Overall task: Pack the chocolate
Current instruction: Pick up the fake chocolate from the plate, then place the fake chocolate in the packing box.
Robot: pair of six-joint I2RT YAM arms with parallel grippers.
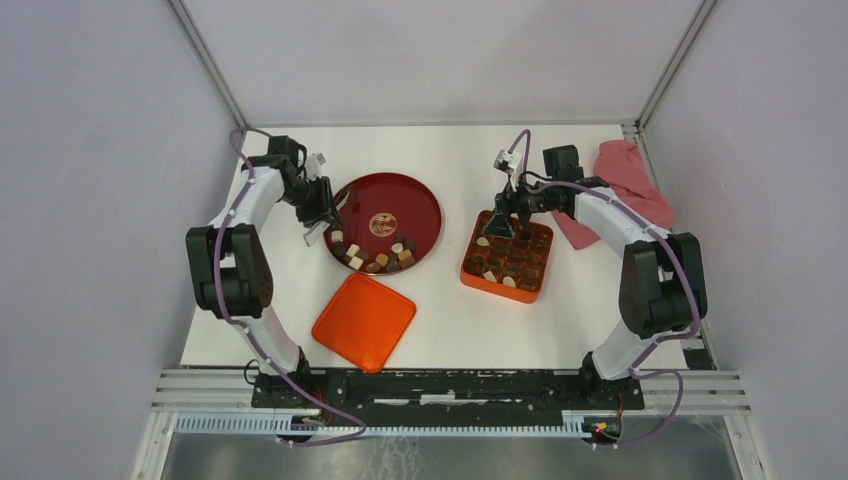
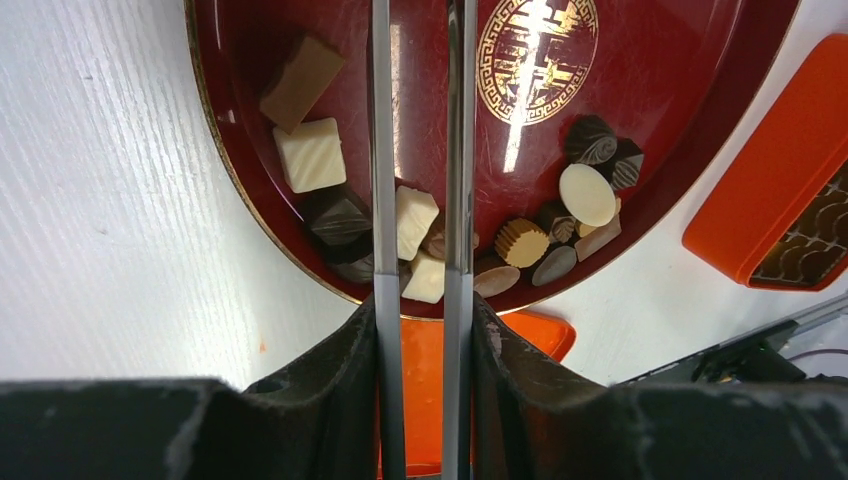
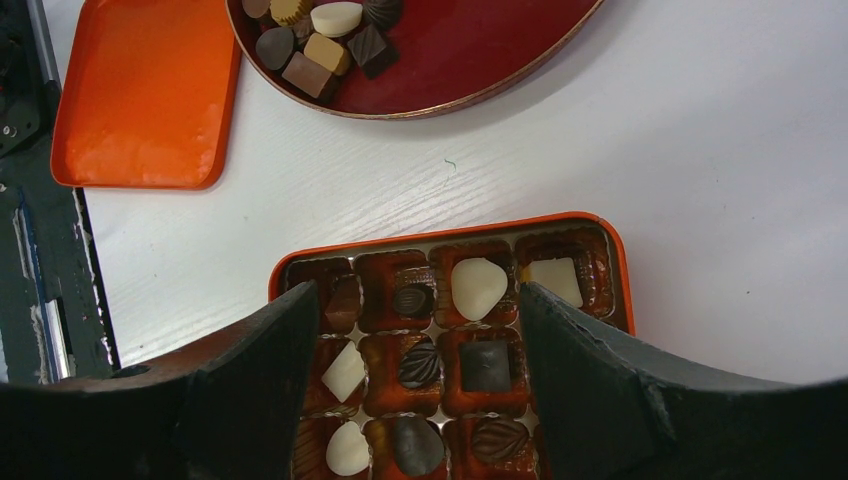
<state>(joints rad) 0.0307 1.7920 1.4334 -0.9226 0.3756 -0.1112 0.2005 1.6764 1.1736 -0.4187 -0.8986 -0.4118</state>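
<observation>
We put the largest things first. The dark red plate [image 1: 410,195] and the orange box [image 1: 500,289] both sit loose on the worktop [image 1: 450,160], so we judge that a claw pressing down off-centre could shove or tip either one; the box's lid [image 1: 364,322] lies apart, near the arms, and looks out of harm's way. The chocolate is split: a loose heap [image 2: 415,225] crowds the plate's near rim, while other pieces [image 3: 478,288] sit in the box's compartments. That crowding is our next worry; thin blades closing among touching pieces may pinch two at once, or squirt a smooth round one over the rim.

The right claw [image 3: 418,300] hangs released over the box, jaws spread wider than one compartment, nothing between them; lowered carelessly, it could crush seated pieces. The left claw [image 1: 327,218] hangs over the plate at the heap; its fingers [image 2: 380,150] stand narrowly apart, with a cream piece showing in the gap below; their tips run out of view, but it most likely grasps something.
</observation>
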